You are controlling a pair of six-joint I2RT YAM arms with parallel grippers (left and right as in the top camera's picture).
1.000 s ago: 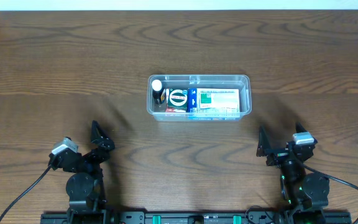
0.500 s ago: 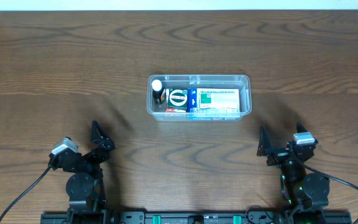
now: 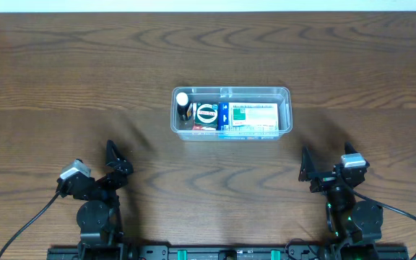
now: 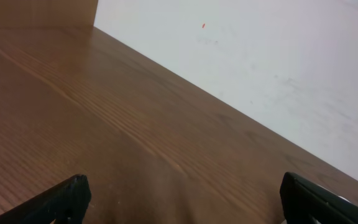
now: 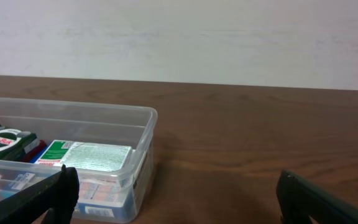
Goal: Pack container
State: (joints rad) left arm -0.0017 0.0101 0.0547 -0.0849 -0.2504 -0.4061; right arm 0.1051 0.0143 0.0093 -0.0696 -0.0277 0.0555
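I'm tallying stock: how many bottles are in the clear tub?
1: a white-capped bottle at the left end of the container, beside the boxes. Others could be hidden beneath.

A robot test lab is showing here: the left arm (image 3: pixel 94 193) and right arm (image 3: pixel 347 196) are sitting cabled at a wood-grain counter (image 3: pixel 63 72) facing a blank white wall (image 5: pixel 179 37).

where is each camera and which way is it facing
Overhead: above the table, looking straight down; left gripper, right gripper show, container mid-table.
Left wrist: on left gripper, facing table and wall; open fingertips show.
Right wrist: on right gripper, facing container; open fingertips show.
Shared: overhead and right wrist see the container.
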